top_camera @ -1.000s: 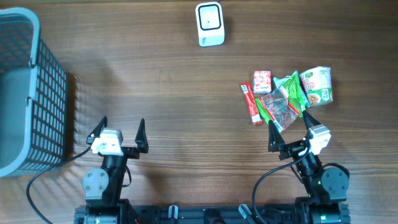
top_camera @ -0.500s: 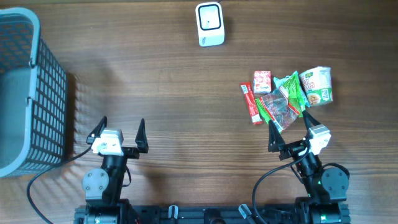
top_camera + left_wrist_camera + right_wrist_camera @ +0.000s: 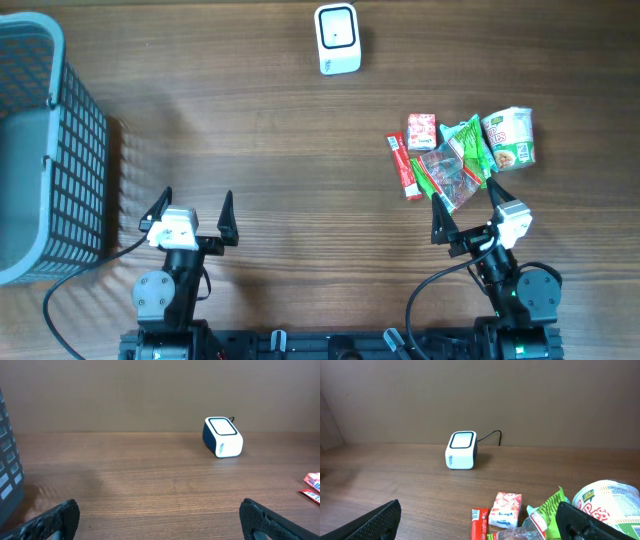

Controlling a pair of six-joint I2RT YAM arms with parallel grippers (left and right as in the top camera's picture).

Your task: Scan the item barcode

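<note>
Wood-grain table (image 3: 280, 150) is filling the overhead view, and a plain brown wall (image 3: 150, 390) is rising behind it in both wrist views. A white scanner (image 3: 337, 38) is standing alone at the far edge, its cable (image 3: 492, 436) trailing toward the wall. A grey basket (image 3: 40, 150) is sitting at the far left.

The pile of items (image 3: 460, 155) is lying on the right side, well apart from the scanner: a red stick packet (image 3: 403, 166), a small red-and-white carton (image 3: 421, 131), a green packet (image 3: 468, 143), a noodle cup (image 3: 509, 137) on its side, and a clear wrapper (image 3: 450, 178) whose contents are perhaps sweets.

The left gripper (image 3: 194, 206) is hovering near the basket with its jaws spread wide, gripping nothing. The right gripper (image 3: 467, 208) is hanging just beside the pile's near edge, likewise released and empty.
</note>
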